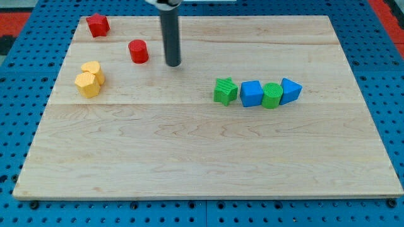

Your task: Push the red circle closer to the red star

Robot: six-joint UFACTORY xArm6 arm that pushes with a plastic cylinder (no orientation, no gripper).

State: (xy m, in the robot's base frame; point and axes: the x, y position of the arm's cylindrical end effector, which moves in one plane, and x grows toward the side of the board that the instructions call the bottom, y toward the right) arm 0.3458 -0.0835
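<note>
tip: my tip [173, 64], a dark rod with no jaws, holds nothing; just right of red circle [138, 51], small gap
red circle: short upright cylinder, upper left of frame
red star [98, 24]: top-left corner, apart from circle
counter [208, 157]: pale wood planks
yellow blocks [89, 79]: two, touching, left edge
row: green star [225, 91], blue cube [251, 94], green cylinder [272, 95], blue wedge [290, 91], right of centre

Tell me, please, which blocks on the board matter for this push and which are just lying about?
In the job: red circle; red star; my tip, just to the view's right of the circle.

Lying about: two yellow blocks; green star; blue cube; green cylinder; blue triangle.
</note>
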